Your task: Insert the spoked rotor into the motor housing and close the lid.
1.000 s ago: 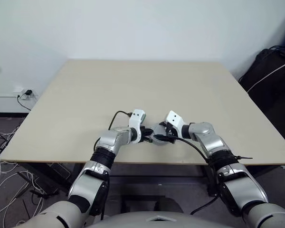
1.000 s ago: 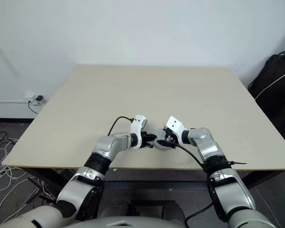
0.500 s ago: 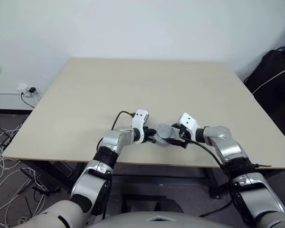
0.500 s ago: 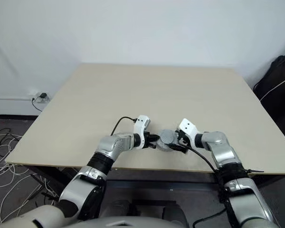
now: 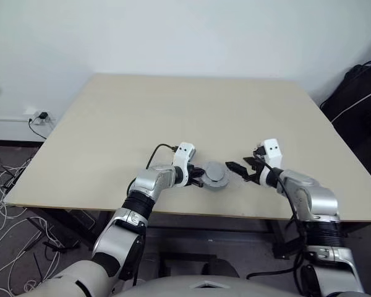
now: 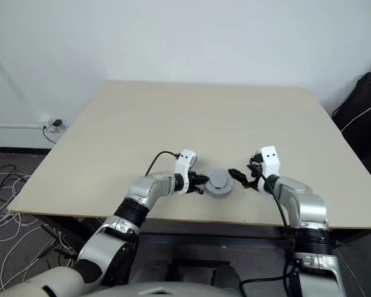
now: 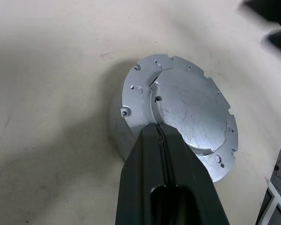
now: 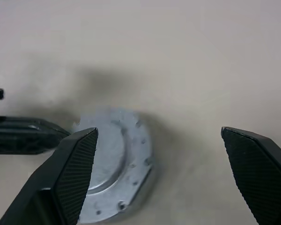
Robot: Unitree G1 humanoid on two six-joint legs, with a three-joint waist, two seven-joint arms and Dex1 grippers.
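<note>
The lid (image 7: 185, 105) sits on the housing (image 7: 118, 133) (windings hidden). No markings are legible. The left gripper (image 7: 160, 129) is closed, tips touching the lid at its 9 o'clock; the right gripper (image 5: 242, 169) is spread wide, clear.

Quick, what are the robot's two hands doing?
Left gripper: shut, tips against the round silver-grey metal lid.
Right gripper: open, holding nothing.

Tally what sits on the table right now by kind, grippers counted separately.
Lid, seated on the motor housing: 1
Motor housing: 1
Grippers, left gripper shut, right gripper open: 2
Total: 4
</note>
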